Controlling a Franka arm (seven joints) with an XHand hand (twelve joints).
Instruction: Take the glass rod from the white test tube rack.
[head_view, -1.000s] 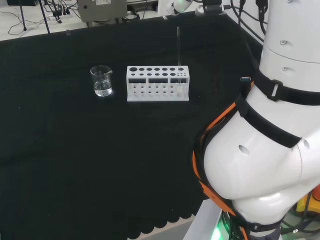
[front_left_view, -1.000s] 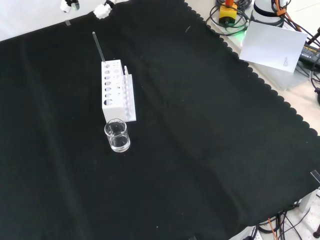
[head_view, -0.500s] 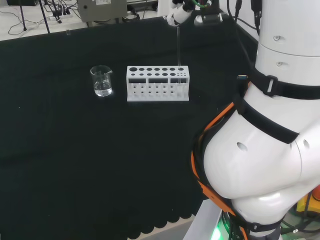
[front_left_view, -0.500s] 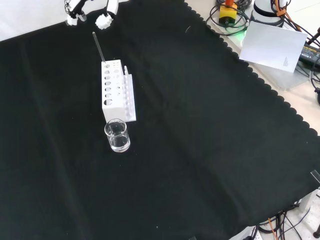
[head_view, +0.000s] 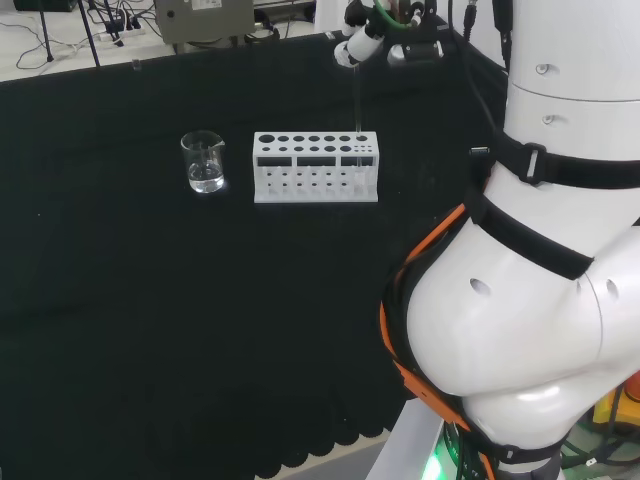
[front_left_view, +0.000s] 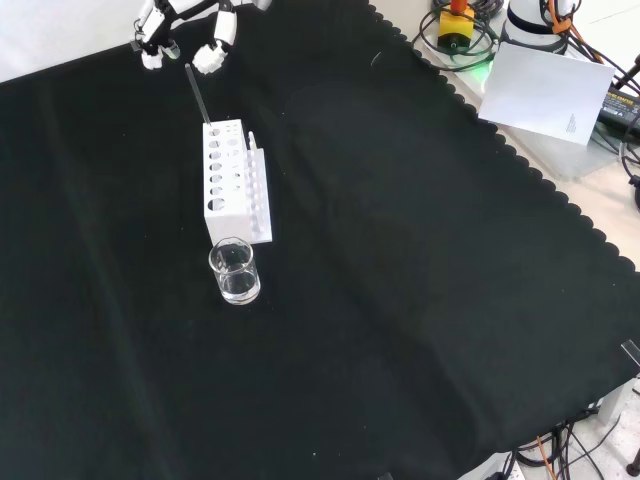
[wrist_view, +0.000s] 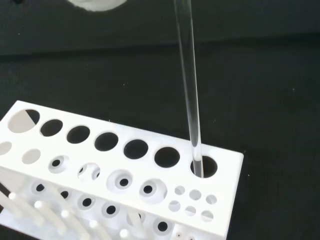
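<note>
Hand (front_left_view: 190, 30) lowered to glass rod (front_left_view: 197, 93) top, fingers (front_left_view: 215, 55) spread either side, wrist view shows rod in rack (wrist_view: 120, 175) end hole

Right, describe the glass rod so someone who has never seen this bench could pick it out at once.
On the black cloth, find the white test tube rack, which stands next to a small glass beaker. The glass rod stands in the hole at the rack's end farthest from the beaker. It is the one thin clear stick rising high above the rack, its top between the fingers of the hand.
</note>
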